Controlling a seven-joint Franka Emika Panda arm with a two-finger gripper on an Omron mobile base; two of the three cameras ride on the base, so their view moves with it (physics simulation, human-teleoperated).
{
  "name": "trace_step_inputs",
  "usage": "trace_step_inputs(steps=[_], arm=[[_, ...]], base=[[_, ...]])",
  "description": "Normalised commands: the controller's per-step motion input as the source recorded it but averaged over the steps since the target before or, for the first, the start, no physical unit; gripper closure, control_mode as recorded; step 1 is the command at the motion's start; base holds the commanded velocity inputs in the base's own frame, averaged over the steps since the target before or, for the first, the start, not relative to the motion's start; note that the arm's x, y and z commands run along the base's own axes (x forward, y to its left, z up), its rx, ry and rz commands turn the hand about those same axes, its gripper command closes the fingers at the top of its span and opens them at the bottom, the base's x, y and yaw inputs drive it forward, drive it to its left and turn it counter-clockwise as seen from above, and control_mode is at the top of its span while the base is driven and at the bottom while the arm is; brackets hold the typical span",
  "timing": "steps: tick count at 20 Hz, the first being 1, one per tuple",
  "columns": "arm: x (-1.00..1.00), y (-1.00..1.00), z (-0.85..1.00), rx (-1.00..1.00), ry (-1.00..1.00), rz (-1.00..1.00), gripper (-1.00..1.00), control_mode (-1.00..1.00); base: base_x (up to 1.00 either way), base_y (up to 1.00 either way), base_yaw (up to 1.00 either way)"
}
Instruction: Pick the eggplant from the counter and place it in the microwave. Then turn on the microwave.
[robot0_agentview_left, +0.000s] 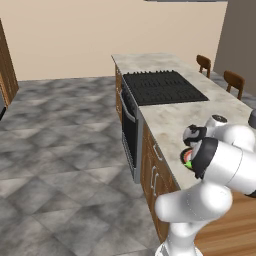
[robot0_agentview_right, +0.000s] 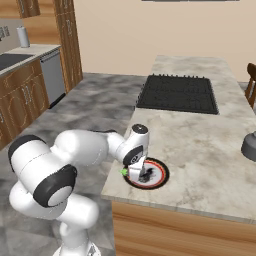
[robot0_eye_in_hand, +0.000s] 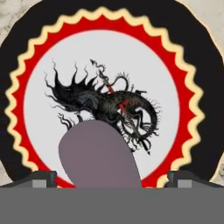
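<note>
- Eggplant (robot0_eye_in_hand: 98, 155): small, dull purple, oblong vegetable, lying on a round plate (robot0_eye_in_hand: 175, 87) with a black outer band, a red and cream scalloped ring and a black dragon figure on its white centre. In the right base view a bit of green stem end shows at the plate's left edge, just beside the hand.
- The plate sits at the near left edge of the light beige marbled stone counter (robot0_agentview_right: 200, 145), which rests on brown wooden cabinets.
- Gripper (robot0_eye_in_hand: 111, 177): jaws spread wide, nothing grasped. In the hand view the two dark fingertips (robot0_eye_in_hand: 41, 178) stand one to each side of the eggplant's near end; whether they touch it I cannot tell.
- Step in hand, by my reading: the pick, at the final approach straight down over the plate.
- Next move calls for lowering until the fingers straddle the body, then closing across its narrow width. The smooth rounded skin may slip, and the plate may slide.
- Other things: black ridged cooktop (robot0_agentview_right: 177, 93) farther along the counter, well apart; dark-fronted oven (robot0_agentview_left: 129, 132) below it; a dark grey object (robot0_agentview_right: 249, 145) at the counter's right edge.
- Nothing stands between gripper and eggplant.
</note>
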Motion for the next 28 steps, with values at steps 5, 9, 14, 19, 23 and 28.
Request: trace_step_inputs(steps=[5,9,14,19,23,28], arm=[[0.11,0.00,-0.20,-0.01,0.00,0.00,-1.00,-1.00],[0.08,0.00,-0.22,-0.01,0.00,0.00,-1.00,-1.00],[0.04,0.00,-0.14,-0.01,0.00,0.00,1.00,-1.00],[0.00,0.03,0.00,0.00,0.00,0.00,1.00,-1.00],[0.00,0.00,0.00,0.00,0.00,0.00,1.00,-1.00],[-0.04,-0.12,0.30,0.00,0.00,0.10,1.00,-1.00]], base=[[0.00,0.00,0.00],[0.00,0.00,0.00],[0.00,0.00,0.00],[0.00,0.00,0.00],[0.00,0.00,0.00],[0.00,0.00,0.00]])
